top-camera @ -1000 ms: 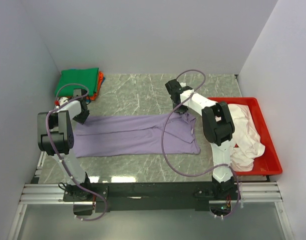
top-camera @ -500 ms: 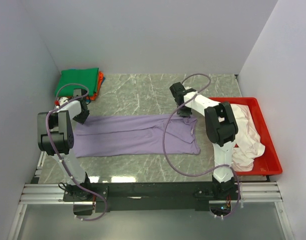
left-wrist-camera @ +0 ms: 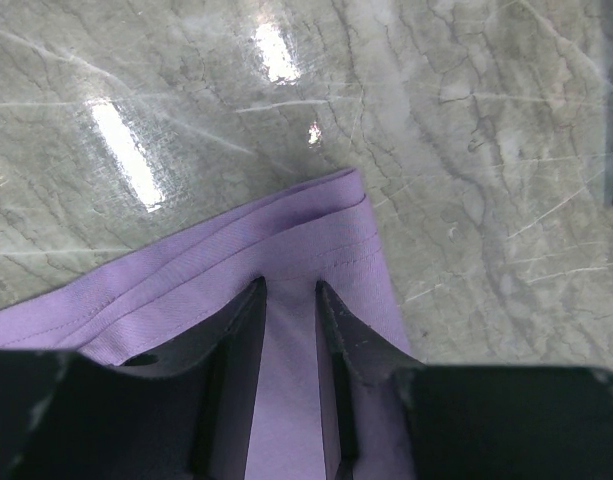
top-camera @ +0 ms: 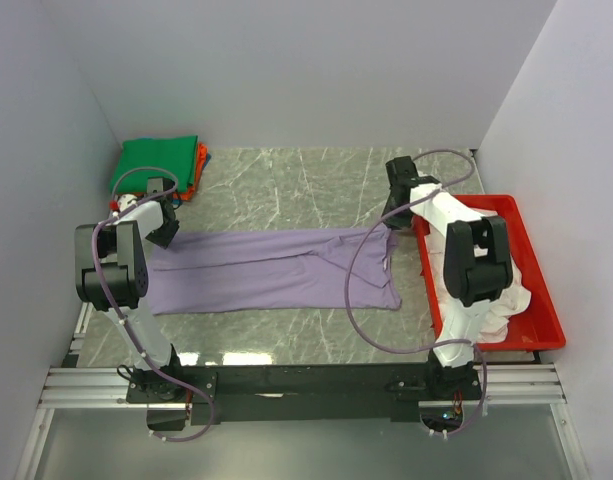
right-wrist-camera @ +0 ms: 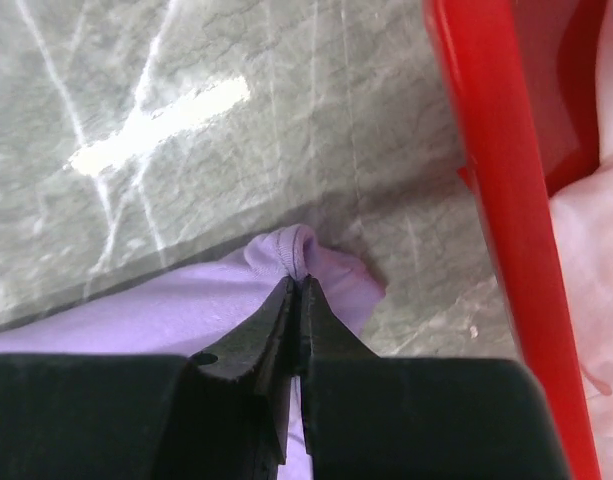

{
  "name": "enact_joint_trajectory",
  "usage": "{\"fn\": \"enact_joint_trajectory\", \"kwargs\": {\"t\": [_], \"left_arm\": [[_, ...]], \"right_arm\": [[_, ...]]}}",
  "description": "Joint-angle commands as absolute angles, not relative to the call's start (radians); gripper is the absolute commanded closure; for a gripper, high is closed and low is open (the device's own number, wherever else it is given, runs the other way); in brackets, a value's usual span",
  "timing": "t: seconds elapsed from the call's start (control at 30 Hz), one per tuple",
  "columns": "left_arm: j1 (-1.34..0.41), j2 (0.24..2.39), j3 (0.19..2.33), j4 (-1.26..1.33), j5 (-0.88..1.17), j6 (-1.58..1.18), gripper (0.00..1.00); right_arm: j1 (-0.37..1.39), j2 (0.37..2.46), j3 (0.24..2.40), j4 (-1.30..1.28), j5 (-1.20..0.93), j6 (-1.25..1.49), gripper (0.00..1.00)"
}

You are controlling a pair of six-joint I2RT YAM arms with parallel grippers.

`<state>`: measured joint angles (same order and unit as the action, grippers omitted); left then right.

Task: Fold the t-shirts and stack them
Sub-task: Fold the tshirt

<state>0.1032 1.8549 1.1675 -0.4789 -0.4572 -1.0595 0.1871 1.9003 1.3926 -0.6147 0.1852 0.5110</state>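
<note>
The lavender t-shirt [top-camera: 276,270] lies folded lengthwise across the table. My left gripper [top-camera: 164,228] sits at its far left corner. In the left wrist view its gripper [left-wrist-camera: 289,285] has the jaws a little apart, and smooth purple cloth [left-wrist-camera: 236,260] shows between them just short of the hem. My right gripper [top-camera: 394,218] is at the shirt's far right corner, beside the tray. The right wrist view shows this gripper [right-wrist-camera: 299,280] shut on a puckered fold of the lavender cloth [right-wrist-camera: 136,310]. Green [top-camera: 158,160] and orange-red [top-camera: 199,160] t-shirts are stacked at the back left.
The red tray [top-camera: 486,200] stands at the right with pale pinkish-white t-shirts [top-camera: 501,260] heaped in it. Its rim [right-wrist-camera: 486,180] runs close to the right of my right fingers. Side walls close the table on left and right.
My right gripper has moved right toward the tray and closed on the shirt's far right corner. The left gripper has stayed put.
</note>
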Motion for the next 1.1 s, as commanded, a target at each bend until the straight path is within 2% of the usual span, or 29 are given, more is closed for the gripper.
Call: {"fn": "enact_joint_trajectory", "kwargs": {"t": [0.0, 0.1, 0.17, 0.2, 0.3, 0.7, 1.07], "left_arm": [[0.115, 1.89, 1.164, -0.512, -0.476, -1.057, 0.67], [0.114, 1.888, 1.164, -0.511, -0.477, -1.057, 0.67], [0.114, 1.888, 1.164, -0.511, -0.477, -1.054, 0.67], [0.115, 1.888, 1.166, -0.511, -0.476, -1.055, 0.67], [0.114, 1.891, 1.166, -0.509, -0.472, -1.055, 0.67], [0.114, 1.894, 1.166, -0.505, -0.468, -1.052, 0.67], [0.114, 1.896, 1.166, -0.505, -0.466, -1.054, 0.67]], "right_arm": [[0.157, 1.807, 1.355, -0.551, 0.146, 0.549, 1.0], [0.137, 1.792, 1.328, -0.534, 0.135, 0.564, 1.0], [0.129, 1.769, 1.301, -0.516, 0.138, 0.577, 0.91], [0.124, 1.76, 1.29, -0.506, 0.132, 0.581, 0.82], [0.114, 1.73, 1.272, -0.489, 0.12, 0.584, 0.76], [0.117, 1.747, 1.224, -0.424, 0.048, 0.6, 0.69], [0.133, 1.905, 1.353, -0.452, 0.052, 0.574, 0.67]]}}
